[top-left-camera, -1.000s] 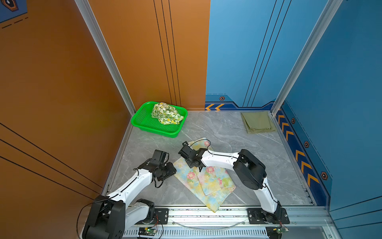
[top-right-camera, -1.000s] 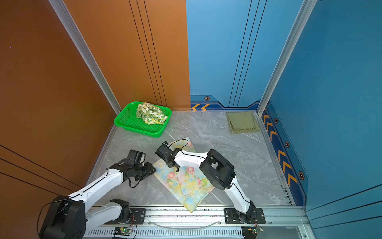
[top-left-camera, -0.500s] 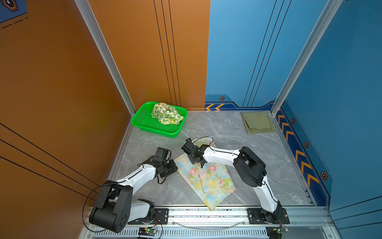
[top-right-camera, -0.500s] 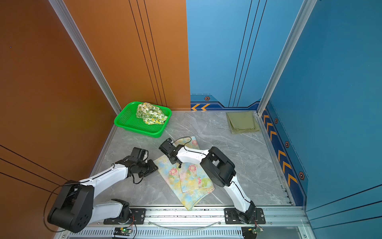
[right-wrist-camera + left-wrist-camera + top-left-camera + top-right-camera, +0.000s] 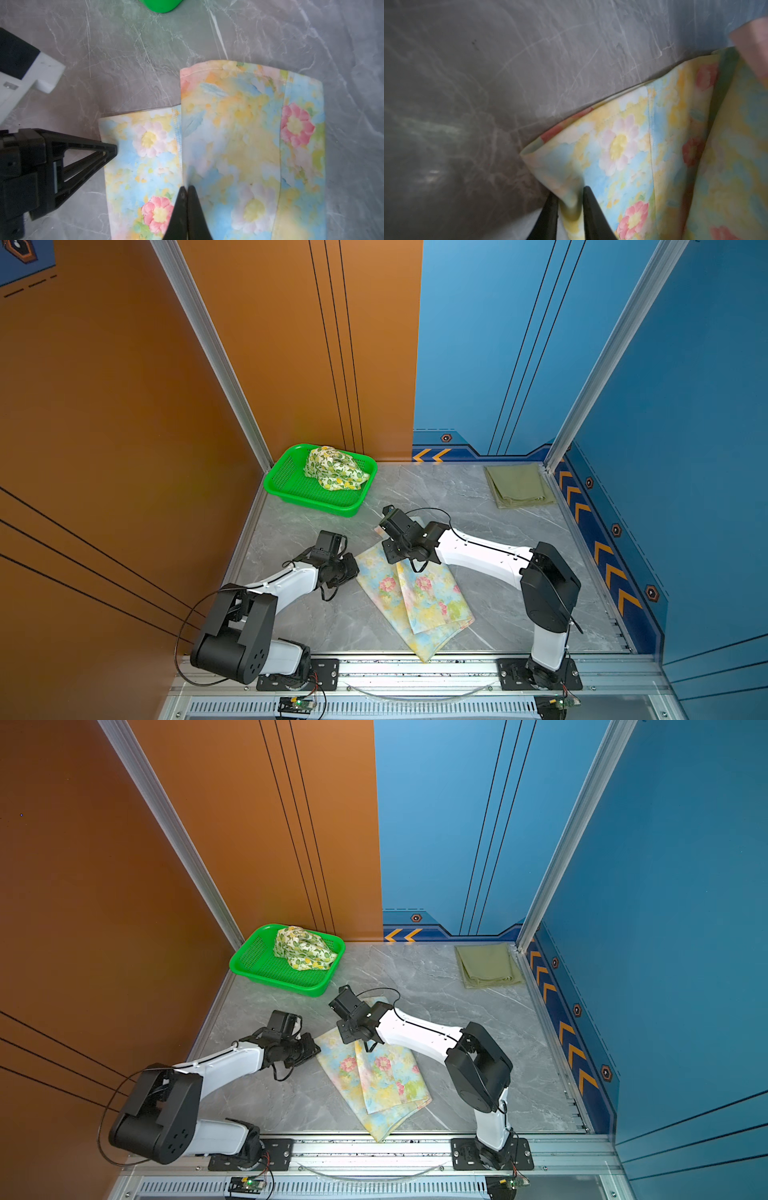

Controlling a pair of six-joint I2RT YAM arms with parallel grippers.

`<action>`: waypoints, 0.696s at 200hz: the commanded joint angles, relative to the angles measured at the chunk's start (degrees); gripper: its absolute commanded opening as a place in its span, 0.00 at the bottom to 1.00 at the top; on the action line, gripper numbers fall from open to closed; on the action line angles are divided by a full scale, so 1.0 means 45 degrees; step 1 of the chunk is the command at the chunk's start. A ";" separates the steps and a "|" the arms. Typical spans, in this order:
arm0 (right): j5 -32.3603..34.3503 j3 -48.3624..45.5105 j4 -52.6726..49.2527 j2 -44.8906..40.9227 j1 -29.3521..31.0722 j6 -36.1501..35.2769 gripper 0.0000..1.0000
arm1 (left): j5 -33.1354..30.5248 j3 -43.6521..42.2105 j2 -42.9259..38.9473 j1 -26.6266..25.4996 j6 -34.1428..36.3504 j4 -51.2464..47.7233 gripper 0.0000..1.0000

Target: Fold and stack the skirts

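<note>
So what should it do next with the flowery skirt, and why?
Probably lift both pinched spots together and carry them toward the near end: right fingers clamp the flap and left fingers are closing on the far end of the floral skirt, which lies partly folded.

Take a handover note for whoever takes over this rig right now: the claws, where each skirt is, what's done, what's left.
Claws: left claw closing on a side edge of the floral skirt; right claw shut on the edge of its folded-over flap.
Skirts: floral one mid-table, partly folded; olive-green skirt folded flat in the far right corner; lemon-print skirt crumpled in the green basket, far left.
Done: olive one folded.
Left: finish the floral fold, fold the lemon-print, stack all three.
</note>
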 commanded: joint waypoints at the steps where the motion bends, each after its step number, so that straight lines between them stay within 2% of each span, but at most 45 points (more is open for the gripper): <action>1: -0.1231 -0.0294 0.0058 -0.0307 0.0347 0.0963 0.00 | -0.0242 -0.0345 0.0628 0.0029 0.0251 -0.0319 0.23; 54: -0.1889 -0.0526 0.0182 -0.0530 0.1221 0.1973 0.00 | -0.0226 -0.0481 0.0732 0.0020 0.0267 -0.0042 0.22; 112: -0.2380 0.0200 0.0275 0.0628 0.2135 0.2577 0.00 | -0.0069 -0.0616 0.0421 0.0030 0.0035 0.0145 0.25; 120: -0.2349 0.0166 0.0253 0.0654 0.2131 0.2619 0.10 | -0.0045 -0.0656 0.0296 0.0042 0.0003 0.0118 0.26; 129: -0.2243 0.0022 0.0249 0.0470 0.2066 0.2598 0.28 | 0.0011 -0.0675 0.0141 0.0083 -0.0050 0.0065 0.27; 139: -0.1968 -0.0190 0.0253 0.0148 0.1981 0.2527 0.43 | 0.0039 -0.0683 -0.0074 0.0144 -0.0065 -0.0049 0.29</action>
